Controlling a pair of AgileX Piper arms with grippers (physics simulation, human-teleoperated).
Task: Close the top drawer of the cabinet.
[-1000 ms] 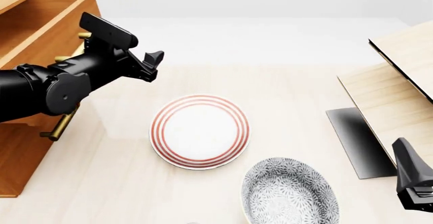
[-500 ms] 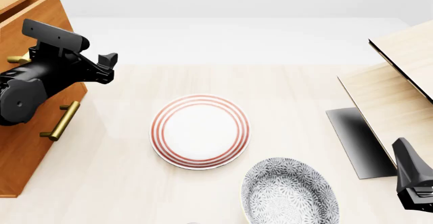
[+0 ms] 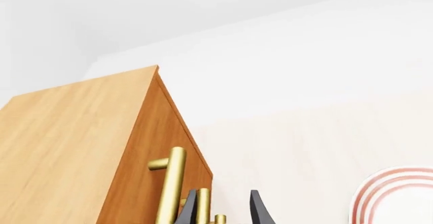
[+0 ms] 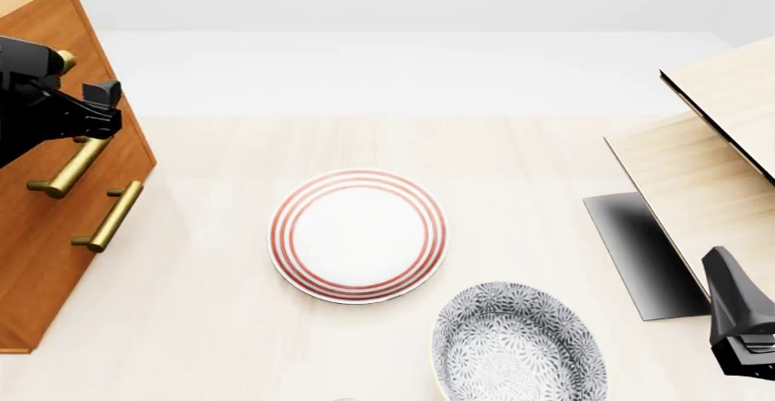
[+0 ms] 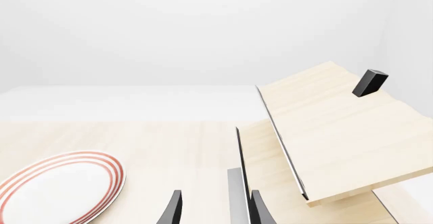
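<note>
The orange-brown cabinet stands at the table's left edge. Its top drawer sits flush with the cabinet front. The drawer's brass handle is mostly hidden behind my left gripper, which is open and right against the drawer front. In the left wrist view the cabinet front and the long brass handle show just beyond the gripper. My right gripper is open and empty at the near right edge, far from the cabinet; it also shows in the right wrist view.
Two lower brass handles stick out of the cabinet front. A red-ringed white plate lies mid-table, a patterned grey bowl near the front. Pale wood boards and a dark slab stand at the right.
My left arm has moved left toward the cabinet. The top drawer went from pulled out to flush with the front. The right arm has not moved.
</note>
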